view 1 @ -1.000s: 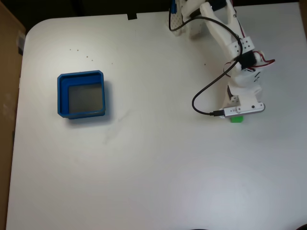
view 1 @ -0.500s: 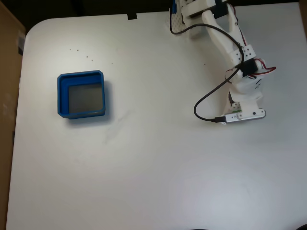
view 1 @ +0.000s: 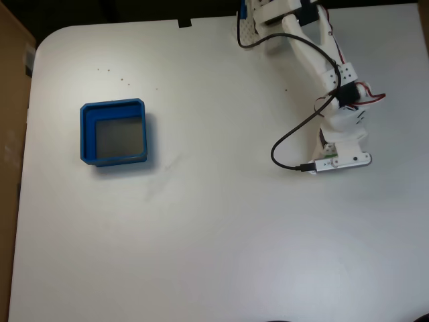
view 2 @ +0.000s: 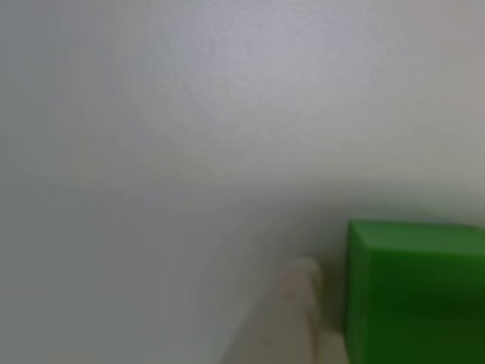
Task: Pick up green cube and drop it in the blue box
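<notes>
The blue box (view 1: 85, 135) rests on the left part of the white table in the fixed view, its grey floor bare. My white arm reaches down at the right, and its gripper (view 1: 334, 158) is hidden under the wrist and camera bar. The green cube (view 1: 333, 157) shows there as a thin green sliver just above that bar. In the other view the green cube (view 2: 413, 296) is very close at the lower right, sitting on the table. One pale fingertip (view 2: 294, 299) stands just to its left, nearly touching. The second finger is out of sight.
A black cable (view 1: 285, 137) loops from the wrist out to the left. The arm's base (view 1: 258, 23) stands at the table's far edge. The table top (view 1: 214, 221) spreads wide between cube and box. A brown board (view 1: 10, 100) borders the left edge.
The wrist shifted slightly right and lowered over the green cube, which went from plainly visible to almost covered. In the last half second nothing moved.
</notes>
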Tool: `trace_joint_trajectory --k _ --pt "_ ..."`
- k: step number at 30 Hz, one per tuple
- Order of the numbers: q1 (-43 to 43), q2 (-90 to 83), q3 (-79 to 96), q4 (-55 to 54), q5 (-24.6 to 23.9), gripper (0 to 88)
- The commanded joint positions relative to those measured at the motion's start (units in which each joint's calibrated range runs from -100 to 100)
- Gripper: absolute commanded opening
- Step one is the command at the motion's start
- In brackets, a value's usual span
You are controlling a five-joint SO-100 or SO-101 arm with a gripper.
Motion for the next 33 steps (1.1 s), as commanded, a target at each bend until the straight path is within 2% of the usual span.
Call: trace_joint_trajectory --k 1,13,28,33 --pt "0.01 -1.12 -3.11 -0.01 0.15 26.8" --pt "0.09 -1.62 -3.11 0.32 0.24 25.7" --pt "0.16 -1.62 -3.02 0.57 0.24 4.4" --pt "0.30 -1.62 -3.02 0.65 0.24 1.5"
